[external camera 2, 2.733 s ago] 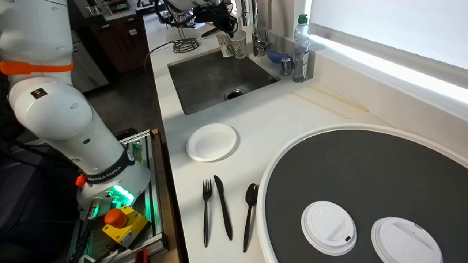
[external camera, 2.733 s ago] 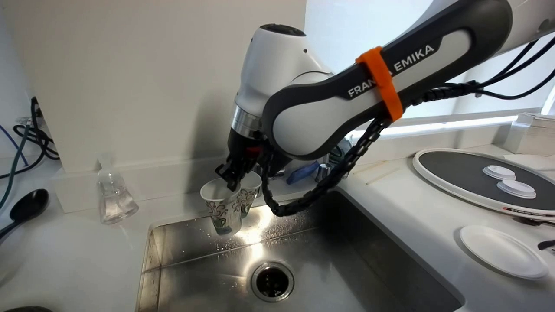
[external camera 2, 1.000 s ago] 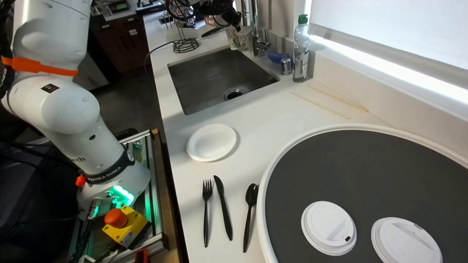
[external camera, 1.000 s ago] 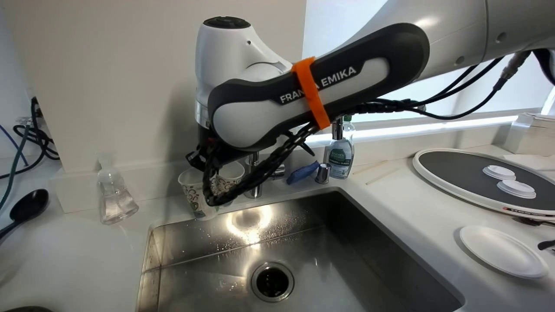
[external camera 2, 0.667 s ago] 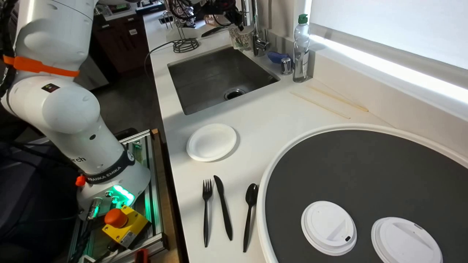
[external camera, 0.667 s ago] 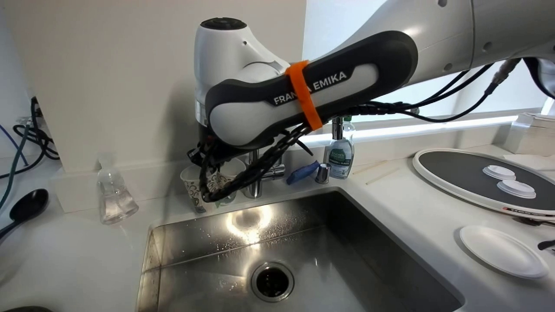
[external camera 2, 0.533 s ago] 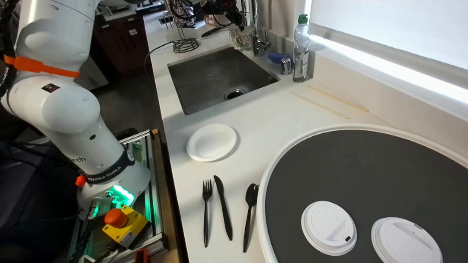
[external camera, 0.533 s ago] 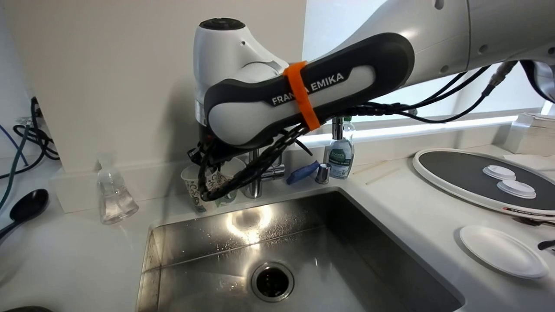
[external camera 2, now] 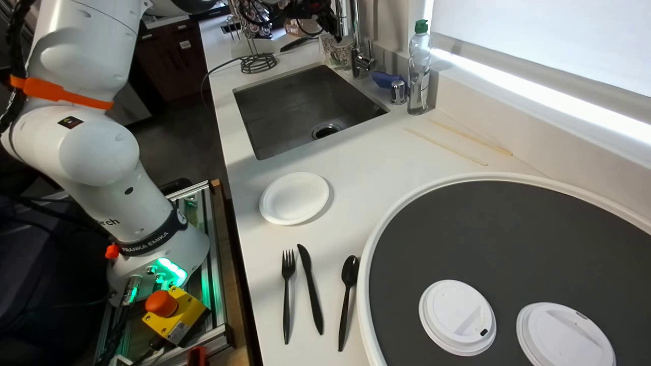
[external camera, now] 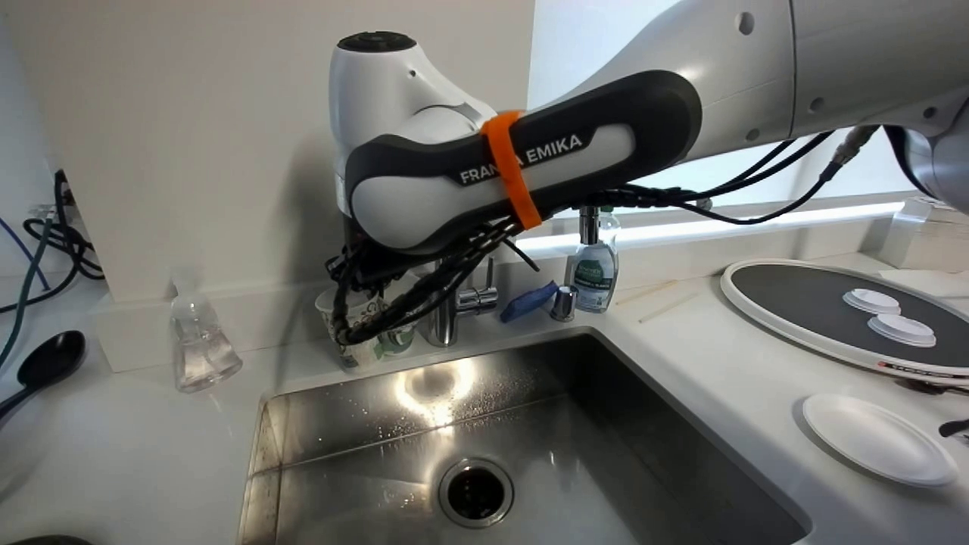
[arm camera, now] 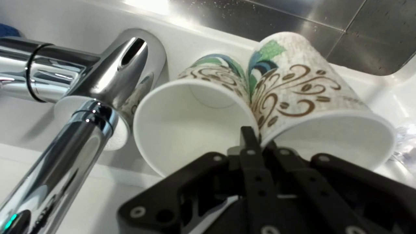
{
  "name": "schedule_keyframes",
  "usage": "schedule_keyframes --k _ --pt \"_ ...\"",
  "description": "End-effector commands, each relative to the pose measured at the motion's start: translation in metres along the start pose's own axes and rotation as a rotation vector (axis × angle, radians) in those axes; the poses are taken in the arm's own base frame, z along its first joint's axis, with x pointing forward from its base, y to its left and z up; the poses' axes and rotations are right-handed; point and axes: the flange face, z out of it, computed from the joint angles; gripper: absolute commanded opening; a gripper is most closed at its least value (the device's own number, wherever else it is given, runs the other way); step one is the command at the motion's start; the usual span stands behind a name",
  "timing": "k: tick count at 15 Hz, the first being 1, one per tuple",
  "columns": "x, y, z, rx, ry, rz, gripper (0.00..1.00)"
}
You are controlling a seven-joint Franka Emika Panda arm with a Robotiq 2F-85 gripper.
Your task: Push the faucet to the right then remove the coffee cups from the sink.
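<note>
Just beside the faucet, the gripper pinches two coffee cups by their adjoining walls, open mouths toward it.

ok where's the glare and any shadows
In an exterior view, a glare ring on the sink and a soft shadow on the wall beside the arm; in both exterior views, a blown-out strip below the blind; in the wrist view, glints on the faucet and a washed-out patch at the top edge.

"FRANKA EMIKA" on base band; partly hidden on arm.
</note>
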Motion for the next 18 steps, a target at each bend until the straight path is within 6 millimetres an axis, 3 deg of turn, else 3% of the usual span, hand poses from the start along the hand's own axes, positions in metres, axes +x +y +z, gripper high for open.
schedule_keyframes --k 1,12,13,14,18 --pt "0.003 -0.005 0.01 -0.033 -0.015 0.027 0.03" --pt "0.011 -0.005 0.017 -0.05 -0.015 0.095 0.03" --pt "0.012 -0.005 0.017 -0.053 -0.016 0.101 0.1" --pt "0.012 -0.005 0.018 -0.056 -0.018 0.103 0.31" --pt "0.01 -0.004 0.026 -0.07 -0.032 0.107 0.59"
